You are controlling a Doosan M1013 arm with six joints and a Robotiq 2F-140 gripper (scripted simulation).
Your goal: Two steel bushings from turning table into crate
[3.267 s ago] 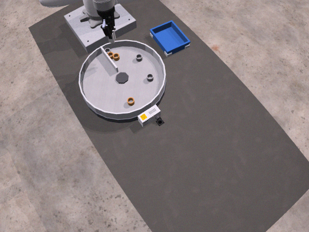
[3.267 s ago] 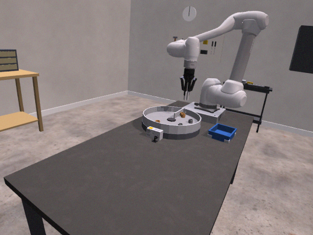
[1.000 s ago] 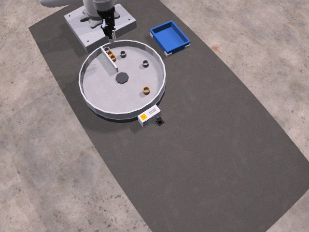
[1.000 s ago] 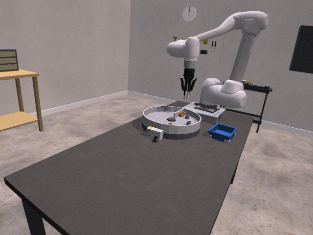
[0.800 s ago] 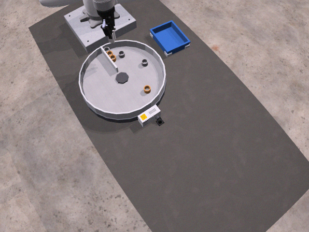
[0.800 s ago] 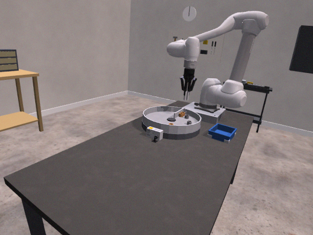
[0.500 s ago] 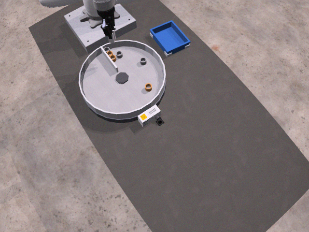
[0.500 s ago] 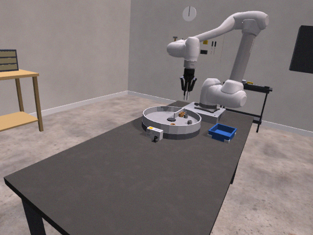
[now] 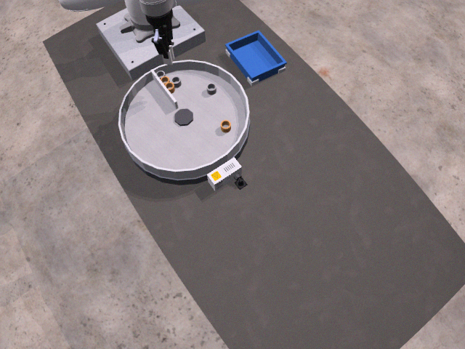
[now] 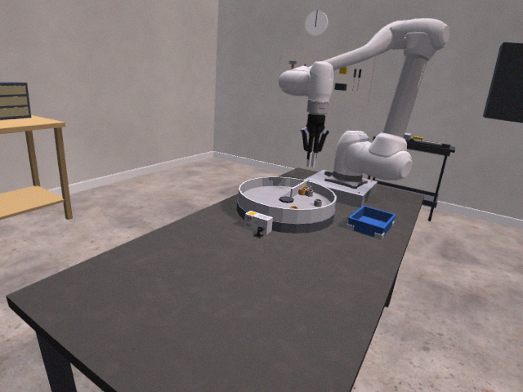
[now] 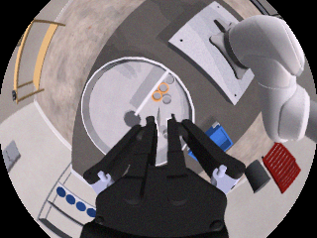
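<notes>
The round turning table (image 9: pixel 184 118) holds three grey steel bushings: one (image 9: pixel 160 73) at the far rim, one (image 9: pixel 176 81) beside the divider and one (image 9: pixel 211 88) further right. Three orange bushings are there too: two (image 9: pixel 167 83) against the divider and one (image 9: pixel 225 126) at the right. The blue crate (image 9: pixel 255 56) stands empty to the right of the table. My gripper (image 9: pixel 168 56) hangs high above the table's far rim, shut and empty. It also shows in the exterior view (image 10: pixel 311 162) and in the wrist view (image 11: pixel 161 122).
A white divider wall (image 9: pixel 163 91) runs from the far rim towards the dark hub (image 9: pixel 183 116). A white control box (image 9: pixel 224 173) sits at the table's near rim. The robot base (image 9: pixel 150 33) stands just behind the turning table.
</notes>
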